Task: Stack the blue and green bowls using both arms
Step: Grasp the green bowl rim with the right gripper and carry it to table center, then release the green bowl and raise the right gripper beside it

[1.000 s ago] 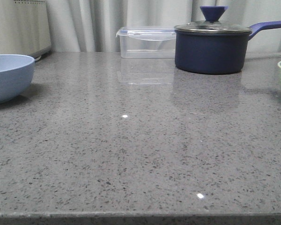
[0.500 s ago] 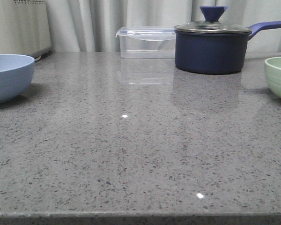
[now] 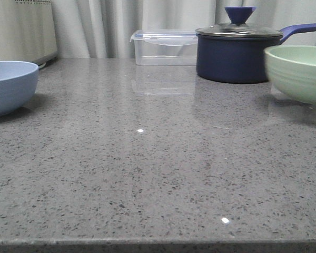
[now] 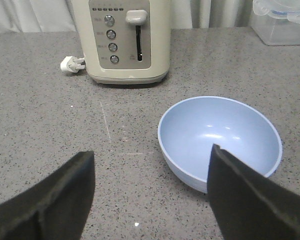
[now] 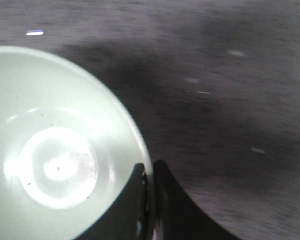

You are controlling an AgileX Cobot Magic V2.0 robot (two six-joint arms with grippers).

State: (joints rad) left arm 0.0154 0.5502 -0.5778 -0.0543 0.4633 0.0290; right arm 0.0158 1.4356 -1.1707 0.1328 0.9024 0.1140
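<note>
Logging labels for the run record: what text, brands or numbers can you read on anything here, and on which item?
Nothing legible.
Toaster: small print beside its round buttons, too small to read.
Blue bowl, green bowl, saucepan, clear container: no markings visible.

Two bowls (blue bowl (image 3: 10, 87), green bowl (image 3: 297, 72)); one saucepan (image 3: 238, 55); one clear container (image 3: 165, 47); one toaster (image 4: 123, 40).

From my feed it's all one grey speckled stone countertop (image 3: 147, 168), glossy enough to catch a couple of small bright light glints. Pale grey curtains (image 3: 110, 26) hang in folds along the back. A cream toaster (image 4: 122, 40) sits at the far left with its plug lying beside it, then a clear lidded container (image 3: 166, 47) and a navy lidded saucepan (image 3: 237, 55).
</note>
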